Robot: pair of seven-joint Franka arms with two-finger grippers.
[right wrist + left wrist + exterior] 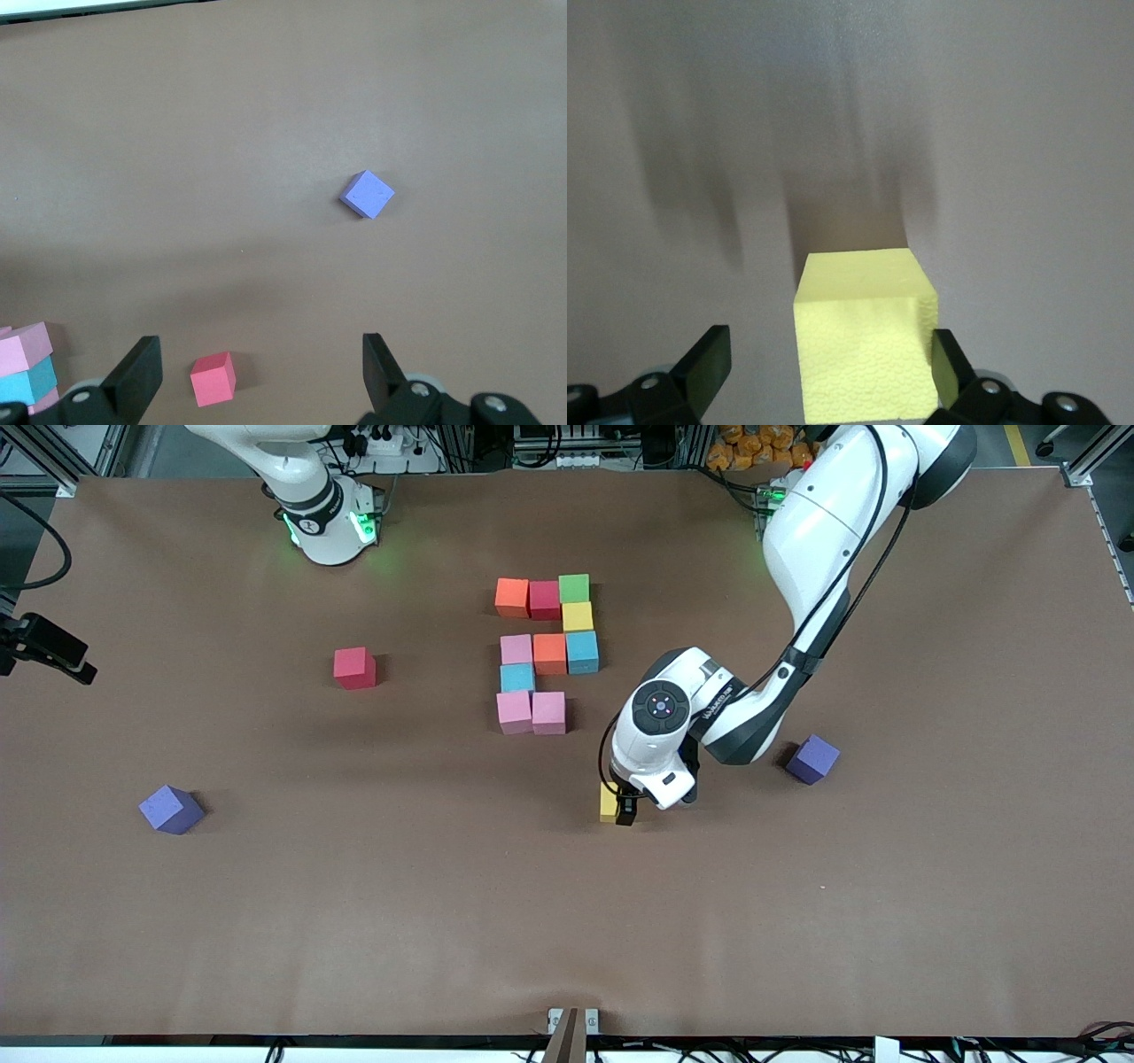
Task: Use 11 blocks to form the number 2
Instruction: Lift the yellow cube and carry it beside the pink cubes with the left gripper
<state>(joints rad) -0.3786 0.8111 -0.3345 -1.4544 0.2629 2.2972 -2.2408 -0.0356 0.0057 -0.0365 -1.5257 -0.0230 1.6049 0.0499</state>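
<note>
The left gripper (824,367) stood low at the table with jaws spread wide around a yellow block (866,332), one finger (950,361) apparently touching it, nearer the front camera than the unfinished number 2 (547,655). The right gripper (257,372) waited above the table, jaws wide and empty.

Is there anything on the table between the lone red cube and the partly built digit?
No. In the front view only bare brown table lies between the small matte red cube and the unfinished digit of touching coloured cubes.
</note>
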